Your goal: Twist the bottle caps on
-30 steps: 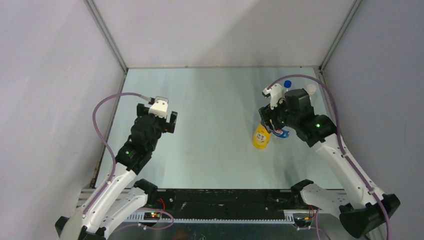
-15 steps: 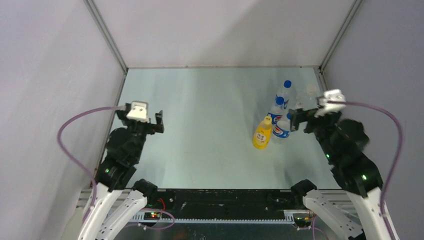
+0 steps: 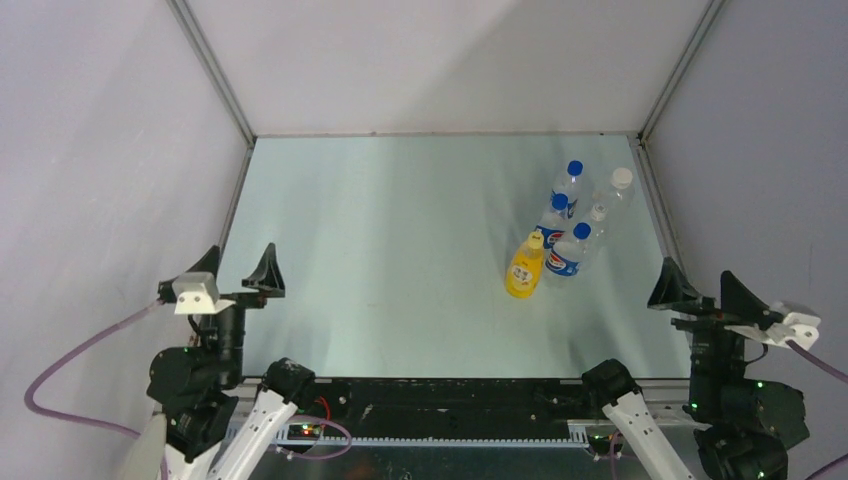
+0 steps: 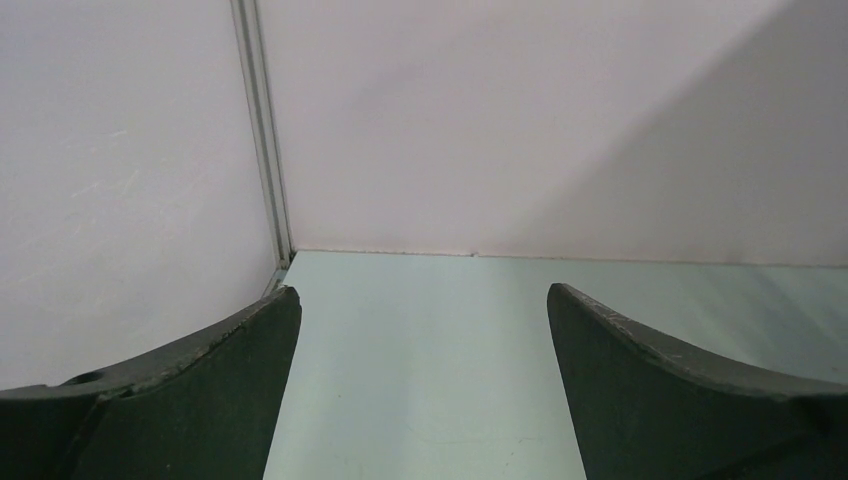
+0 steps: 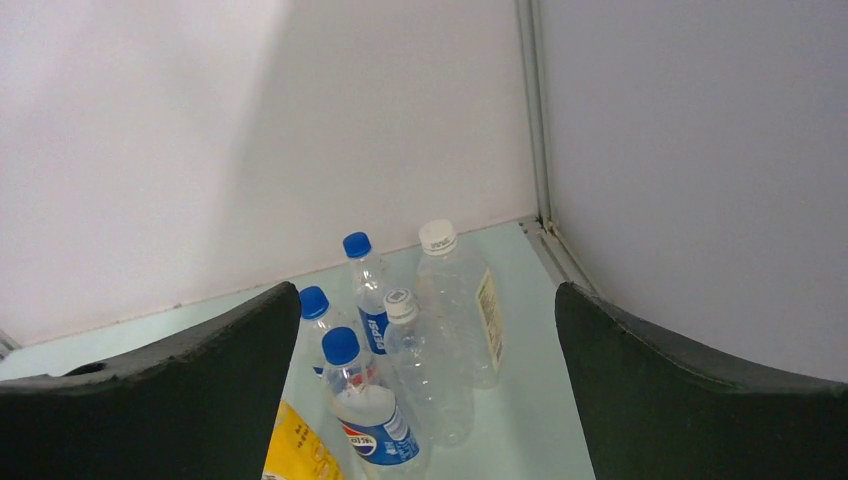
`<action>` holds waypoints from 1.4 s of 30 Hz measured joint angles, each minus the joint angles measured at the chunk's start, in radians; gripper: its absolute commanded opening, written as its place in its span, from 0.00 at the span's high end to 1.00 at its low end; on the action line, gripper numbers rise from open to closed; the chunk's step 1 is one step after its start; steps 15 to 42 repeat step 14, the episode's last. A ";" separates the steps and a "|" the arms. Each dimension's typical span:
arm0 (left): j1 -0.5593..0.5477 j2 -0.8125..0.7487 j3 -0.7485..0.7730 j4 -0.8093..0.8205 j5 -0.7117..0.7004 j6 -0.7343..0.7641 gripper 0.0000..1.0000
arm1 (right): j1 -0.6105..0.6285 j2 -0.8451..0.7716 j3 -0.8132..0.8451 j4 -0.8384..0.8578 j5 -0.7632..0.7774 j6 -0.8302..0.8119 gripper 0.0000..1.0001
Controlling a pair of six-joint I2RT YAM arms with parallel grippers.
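Bottles grouped at the far right of the table, arms at its near edge. The left gripper (image 3: pixel 238 268) and the right gripper (image 3: pixel 702 290) are shown with jaws spread wide and nothing held, each well apart from the bottles (image 3: pixel 563 258). Three blue caps (image 3: pixel 581 231) and one yellow cap (image 3: pixel 536 239) are seen seated on their necks; whether they are threaded tight cannot be told. The yellow bottle (image 3: pixel 522 275) stands just beside the blue-capped ones, with two clear white-capped bottles (image 3: pixel 612 195) close behind. Trouble is to be expected from this crowding: were one cap approached, a neighbouring bottle could be nudged and toppled, the bottles being judged light and the surface smooth. A cap left loose could also be missed. The table (image 3: pixel 400 250) is pale green and faintly glossy, enclosed by plain pale walls (image 3: pixel 440 60) joined at metal corner posts (image 3: pixel 215 80).
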 measured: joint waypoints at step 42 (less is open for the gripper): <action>0.000 -0.091 -0.071 -0.086 -0.068 -0.034 0.02 | 0.024 -0.049 0.002 -0.073 0.051 0.071 0.00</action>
